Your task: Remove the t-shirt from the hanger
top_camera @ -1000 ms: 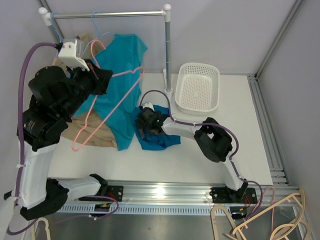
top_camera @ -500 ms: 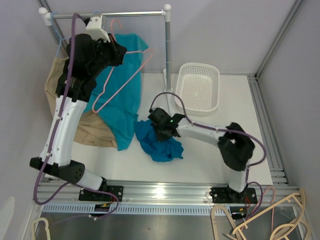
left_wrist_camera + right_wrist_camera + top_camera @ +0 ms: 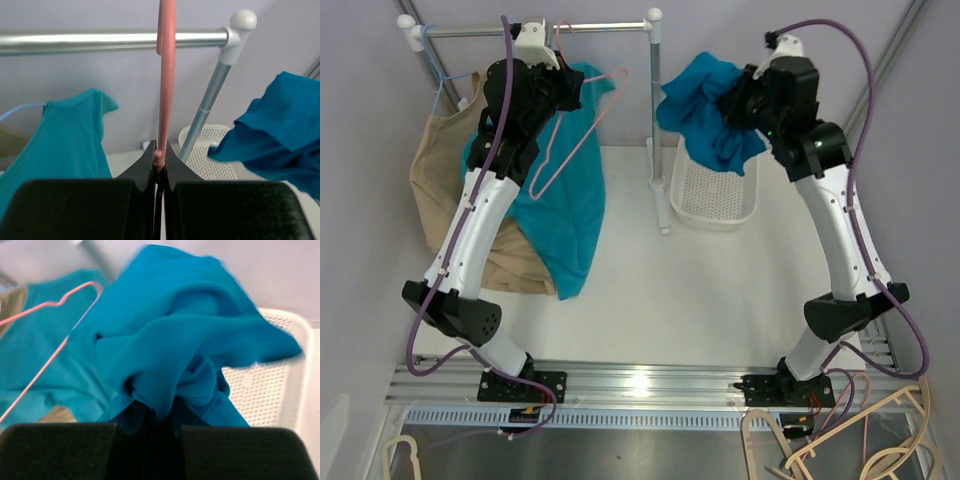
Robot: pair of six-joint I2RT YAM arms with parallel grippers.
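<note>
Looking from above, you see the right gripper (image 3: 160,415) clenched on the bunched t-shirt (image 3: 705,110) over the basket's (image 3: 720,208) far rim, close beside the post (image 3: 658,130); the left gripper (image 3: 159,165) pinches the hanger (image 3: 166,75) at the rail (image 3: 100,40).

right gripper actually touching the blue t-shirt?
Touching. Right wrist view shows the right gripper shut on the blue t-shirt, cloth pinched between its fingers.

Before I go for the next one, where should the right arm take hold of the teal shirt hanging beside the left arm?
Probably the lower hem, coming from the white basket side. The teal shirt drapes long there with loose fabric at its bottom corner, while the left arm crosses its upper part and the tan shirt crowds its far side.
</note>
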